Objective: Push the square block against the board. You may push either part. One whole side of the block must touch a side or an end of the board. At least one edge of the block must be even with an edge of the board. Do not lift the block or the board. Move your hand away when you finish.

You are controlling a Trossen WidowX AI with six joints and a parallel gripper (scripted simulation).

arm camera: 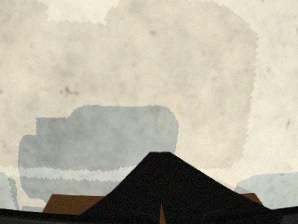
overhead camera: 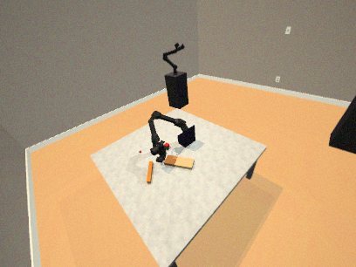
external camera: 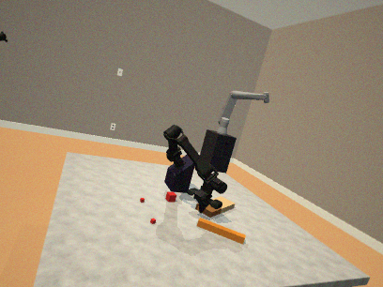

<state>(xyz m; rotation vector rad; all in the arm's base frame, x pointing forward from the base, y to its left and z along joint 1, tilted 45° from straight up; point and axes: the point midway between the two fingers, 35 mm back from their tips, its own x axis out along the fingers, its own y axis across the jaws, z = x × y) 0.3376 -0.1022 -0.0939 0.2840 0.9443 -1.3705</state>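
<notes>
Table (external camera: 94, 244): pale mottled top, carrying everything below.
Board (external camera: 221, 230): long orange strip, flat on the table, nearest of the parts in the exterior view; in the top view (overhead camera: 149, 172) roughly on the 12-to-6 line.
Block (overhead camera: 179, 162): flat square piece, darker brown at one end, tan at the other; about 2 o'clock of the board in the top view, near it but apart, no side touching; lying at an angle to the board.
Gripper (external camera: 203, 206): fingers fully together, nothing between them; tips pointed down at the block's darker end, just at its edge nearest the board; contact with the block not clear.
Wrist view: closed fingers forming a dark wedge, brown of the block (arm camera: 67, 204) showing just beside and behind them.
Red cube (external camera: 171, 196): on the table at about 10 o'clock of the gripper in the exterior view.
Red dots (external camera: 153, 220): two small ones, further left on the table.
Arm base (external camera: 179, 173): dark box, behind the gripper.
</notes>
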